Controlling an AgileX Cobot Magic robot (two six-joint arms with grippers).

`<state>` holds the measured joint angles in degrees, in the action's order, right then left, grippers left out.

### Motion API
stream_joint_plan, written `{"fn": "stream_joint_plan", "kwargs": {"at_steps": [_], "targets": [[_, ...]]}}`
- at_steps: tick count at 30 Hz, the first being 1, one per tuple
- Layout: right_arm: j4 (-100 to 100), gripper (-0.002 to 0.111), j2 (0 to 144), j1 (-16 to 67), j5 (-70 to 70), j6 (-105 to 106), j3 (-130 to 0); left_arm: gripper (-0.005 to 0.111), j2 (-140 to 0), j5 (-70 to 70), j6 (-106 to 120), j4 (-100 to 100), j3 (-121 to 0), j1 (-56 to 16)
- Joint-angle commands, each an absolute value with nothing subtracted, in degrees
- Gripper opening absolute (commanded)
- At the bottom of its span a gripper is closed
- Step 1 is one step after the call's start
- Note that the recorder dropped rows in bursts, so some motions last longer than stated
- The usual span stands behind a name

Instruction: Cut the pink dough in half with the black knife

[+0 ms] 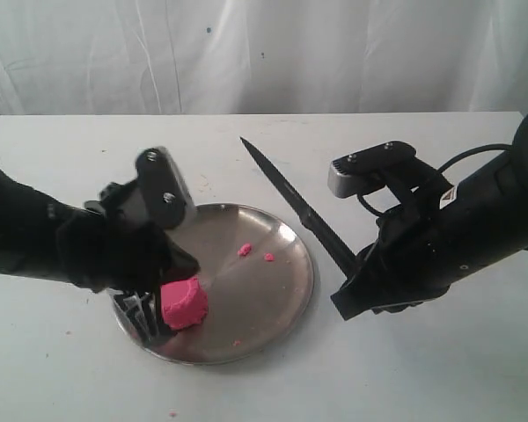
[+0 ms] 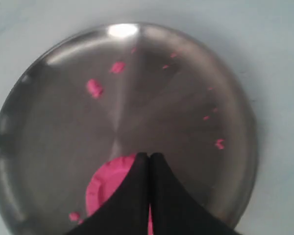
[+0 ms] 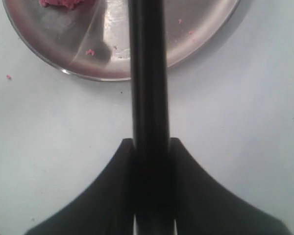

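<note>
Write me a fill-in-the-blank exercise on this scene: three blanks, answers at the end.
1. The right end effector grips the black knife, while the left end effector grips ___.
2. The pink dough lies ___ the steel plate.
3. The dough is in ___ piece, not yet cut.
Missing words: nothing; on; one.

We see bright, even light on the white counter [image 1: 440, 378]; shadows are faint. Glare sits on the rim of the steel plate [image 2: 122, 30], and both wrist views look soft.
</note>
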<state>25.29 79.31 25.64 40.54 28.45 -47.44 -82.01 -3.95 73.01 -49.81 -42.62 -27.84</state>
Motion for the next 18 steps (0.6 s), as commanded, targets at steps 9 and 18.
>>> {"fn": "stream_joint_plan", "kwargs": {"at_steps": [9,18], "targets": [[28.6,0.000,87.2,25.8,43.7,34.2,-51.3,0.000,-89.4,-12.5,39.0,-38.3,-43.1,-18.4],[28.9,0.000,87.2,25.8,43.8,33.0,-51.3,0.000,-92.3,-18.6,33.3,-25.9,-47.0,-18.4]]}}
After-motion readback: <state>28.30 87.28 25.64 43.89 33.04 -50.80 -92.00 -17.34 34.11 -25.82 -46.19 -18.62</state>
